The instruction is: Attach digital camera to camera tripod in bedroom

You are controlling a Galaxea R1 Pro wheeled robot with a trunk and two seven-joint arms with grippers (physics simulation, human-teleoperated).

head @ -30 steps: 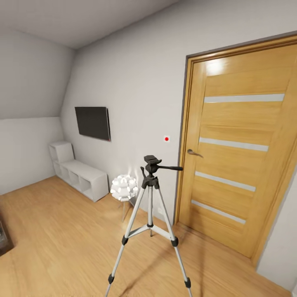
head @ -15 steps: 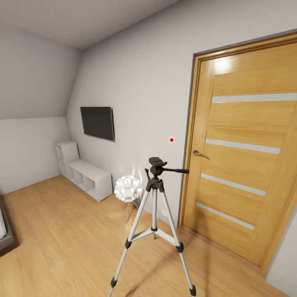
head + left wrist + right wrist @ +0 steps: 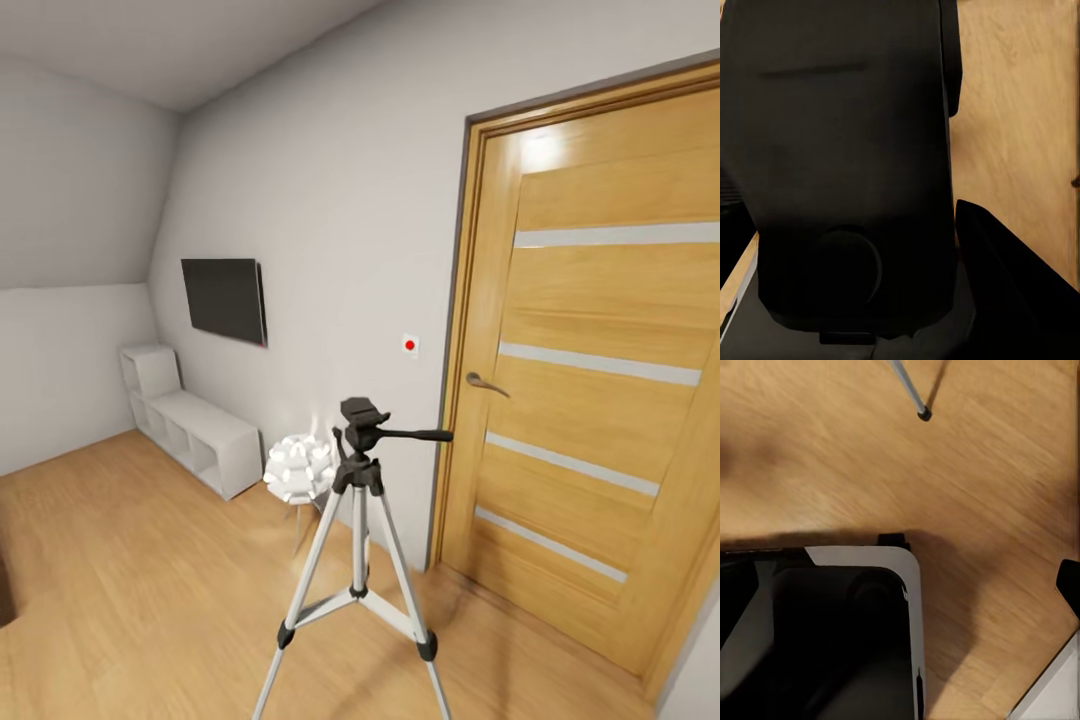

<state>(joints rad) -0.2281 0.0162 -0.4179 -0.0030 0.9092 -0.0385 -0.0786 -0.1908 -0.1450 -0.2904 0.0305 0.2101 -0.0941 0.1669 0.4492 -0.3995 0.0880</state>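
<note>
The camera tripod [image 3: 355, 560], with three silver metal legs, black joints and a black head, stands on the light wooden floor [image 3: 130, 580] at about 6 o'clock in the head view. Its long black pan handle [image 3: 412, 435] points toward 3 o'clock, in the direction of the wooden door [image 3: 590, 400] with pale horizontal strips. A round white lamp made of many small lobes [image 3: 298, 468] stands just behind the tripod, at about 8 o'clock from its head. Further to 9 o'clock, a low white cube shelf [image 3: 185, 425] stands against the white wall, and a flat black screen [image 3: 224, 298] hangs above it. A small white switch with a red dot [image 3: 409, 345] is on the wall beside the door frame. In the right wrist view, one silver tripod leg with a black foot [image 3: 916, 401] touches the floor. The left wrist view shows black robot parts above the floor. I cannot tell how far either gripper is open or what it has hold of.
</note>
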